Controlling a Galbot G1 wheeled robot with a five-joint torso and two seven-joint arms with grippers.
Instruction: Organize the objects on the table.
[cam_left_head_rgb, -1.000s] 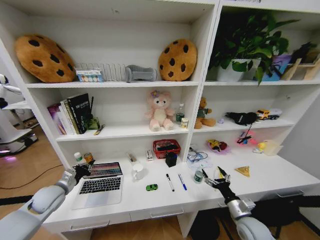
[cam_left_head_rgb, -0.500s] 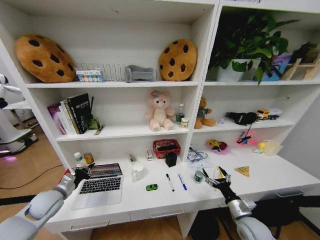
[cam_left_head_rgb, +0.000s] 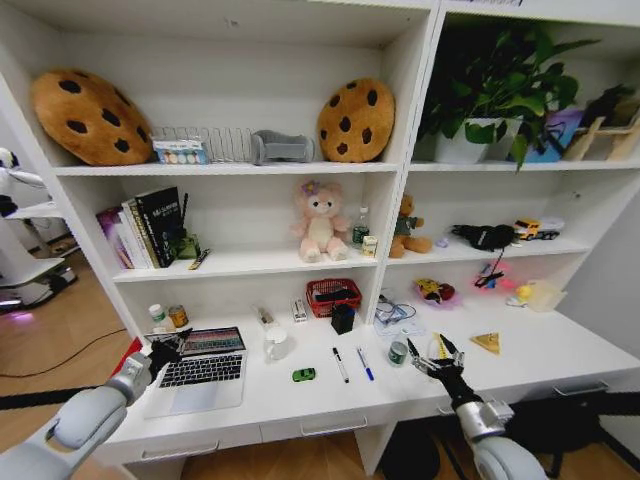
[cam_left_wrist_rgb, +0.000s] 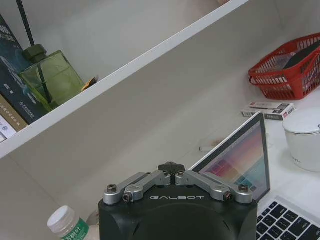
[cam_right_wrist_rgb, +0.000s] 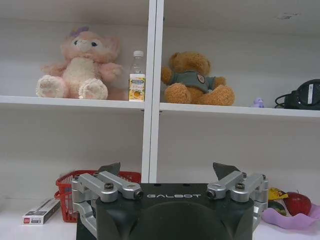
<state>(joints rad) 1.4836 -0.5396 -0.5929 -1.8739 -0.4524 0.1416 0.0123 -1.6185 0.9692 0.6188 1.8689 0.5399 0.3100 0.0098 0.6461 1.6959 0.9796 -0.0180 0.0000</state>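
The silver-white laptop (cam_left_head_rgb: 198, 371) lies open at the left of the white table (cam_left_head_rgb: 290, 402), its screen (cam_left_wrist_rgb: 241, 159) lit. My left gripper (cam_left_head_rgb: 164, 351) hangs shut above the laptop's left end; its fingers (cam_left_wrist_rgb: 171, 167) meet with nothing between them. A tiny green toy car (cam_left_head_rgb: 303, 375) sits mid-table. To its right lie a black pen (cam_left_head_rgb: 340, 364) and a blue pen (cam_left_head_rgb: 365, 363). Further right, my right gripper (cam_left_head_rgb: 438, 353) stands open and empty over the table, its fingertips (cam_right_wrist_rgb: 111, 168) spread wide.
A white mug (cam_left_head_rgb: 275, 344), a red basket (cam_left_head_rgb: 333, 296) and a dark box (cam_left_head_rgb: 343, 318) stand behind the pens. A small green can (cam_left_head_rgb: 397, 352) sits just left of my right gripper, a yellow wedge (cam_left_head_rgb: 487, 342) to its right. Bottles (cam_left_head_rgb: 157, 315) stand behind the laptop.
My left arm has drawn back and down a little toward the table's front left, still above the laptop's left end. The right gripper has barely shifted.
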